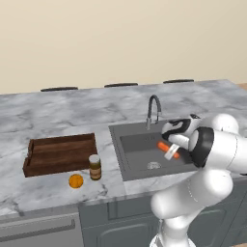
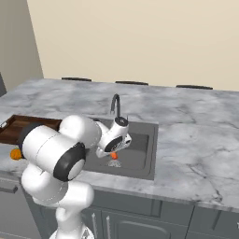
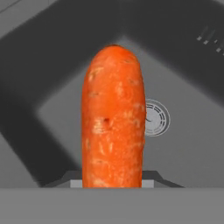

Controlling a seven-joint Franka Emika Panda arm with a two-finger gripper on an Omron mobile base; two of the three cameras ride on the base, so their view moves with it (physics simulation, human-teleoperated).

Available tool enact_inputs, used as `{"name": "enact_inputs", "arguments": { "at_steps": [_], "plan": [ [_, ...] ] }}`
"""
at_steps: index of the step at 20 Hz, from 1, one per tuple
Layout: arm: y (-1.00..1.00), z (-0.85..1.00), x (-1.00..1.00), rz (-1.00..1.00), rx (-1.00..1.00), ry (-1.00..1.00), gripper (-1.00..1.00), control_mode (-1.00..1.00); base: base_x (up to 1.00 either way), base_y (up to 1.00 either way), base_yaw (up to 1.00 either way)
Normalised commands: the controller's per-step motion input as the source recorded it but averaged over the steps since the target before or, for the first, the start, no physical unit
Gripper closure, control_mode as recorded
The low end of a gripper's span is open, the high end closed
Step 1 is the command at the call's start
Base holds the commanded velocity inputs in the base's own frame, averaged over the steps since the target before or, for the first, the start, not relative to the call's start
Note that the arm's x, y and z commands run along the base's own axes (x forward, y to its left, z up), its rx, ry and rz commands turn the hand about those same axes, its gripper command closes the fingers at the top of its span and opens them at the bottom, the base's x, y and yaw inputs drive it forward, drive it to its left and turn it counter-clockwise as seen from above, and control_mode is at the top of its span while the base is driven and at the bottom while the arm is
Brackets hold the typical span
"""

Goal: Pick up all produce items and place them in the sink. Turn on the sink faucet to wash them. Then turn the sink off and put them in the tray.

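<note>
The gripper (image 1: 170,150) hangs over the sink (image 1: 132,159), its fingers pinched on the carrot (image 1: 169,149) and holding it in the air above the basin floor. In the hand view the carrot (image 3: 113,118) runs lengthwise straight away from the fingers, its rounded free end pointing ahead toward a far corner of the basin, with the round silver drain (image 3: 156,118) just beside it — below and behind. From the left base view its long axis lies slanted across the sink, one end up and to the left, the other down and to the right.

The faucet (image 1: 153,110) stands at the sink's back edge. The orange (image 1: 75,181) sits on the counter (image 1: 58,116) just in front of the wooden tray (image 1: 60,153), with the brown jar (image 1: 95,167) beside it.
</note>
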Motion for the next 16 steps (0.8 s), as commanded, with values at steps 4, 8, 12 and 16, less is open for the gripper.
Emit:
{"name": "enact_inputs", "arguments": {
  "at_steps": [4, 8, 12, 16],
  "plan": [
    [0.08, -0.35, 0.09, 0.04, 0.00, 0.00, 1.00, -1.00, 0.00, 0.00, 0.00],
    [0.05, -0.32, 0.06, 0.03, 0.00, 0.00, 1.00, -1.00, 0.00, 0.00, 0.00],
    [0.07, -0.24, 0.07, 0.02, 0.00, 0.00, 1.00, -1.00, 0.00, 0.00, 0.00],
    [0.05, -0.23, 0.08, 0.02, 0.00, 0.00, 1.00, -1.00, 0.00, 0.00, 0.00]
  ]
}}
